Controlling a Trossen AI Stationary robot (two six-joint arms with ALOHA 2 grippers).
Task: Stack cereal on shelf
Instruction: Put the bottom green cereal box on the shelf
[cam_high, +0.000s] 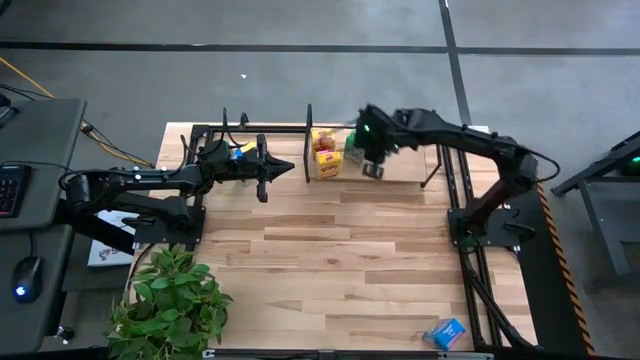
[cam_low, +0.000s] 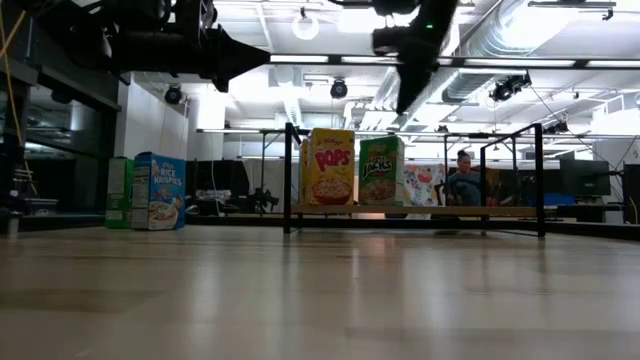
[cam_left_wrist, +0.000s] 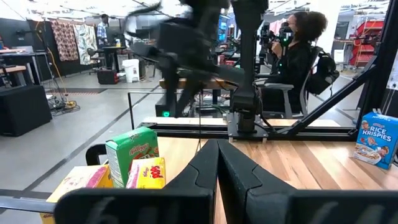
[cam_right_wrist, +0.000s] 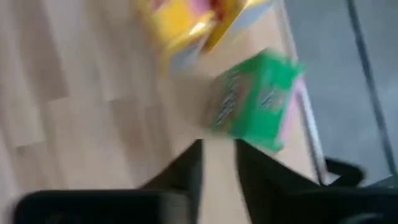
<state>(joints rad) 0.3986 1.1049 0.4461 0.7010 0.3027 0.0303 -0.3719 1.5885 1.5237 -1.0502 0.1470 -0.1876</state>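
Observation:
On the shelf (cam_high: 400, 180) at the table's far side stand two yellow cereal boxes (cam_high: 326, 156) and a green one (cam_high: 353, 150). In the low view a yellow box (cam_low: 330, 166) and the green box (cam_low: 381, 170) stand upright on the shelf board (cam_low: 450, 211). My right gripper (cam_high: 373, 170) hangs above the green box (cam_right_wrist: 258, 106), pointing steeply down. Its fingers (cam_right_wrist: 189, 165) stand a little apart with nothing between them. My left gripper (cam_high: 288, 168) is shut, level, just left of the shelf and pointing at the boxes (cam_left_wrist: 132, 152).
A blue cereal box (cam_high: 445, 333) lies near the table's front right corner. In the low view a blue box (cam_low: 158, 190) and a green one (cam_low: 119, 192) stand left of the shelf post. A potted plant (cam_high: 175, 300) sits front left. A person (cam_left_wrist: 298, 56) sits beyond the table.

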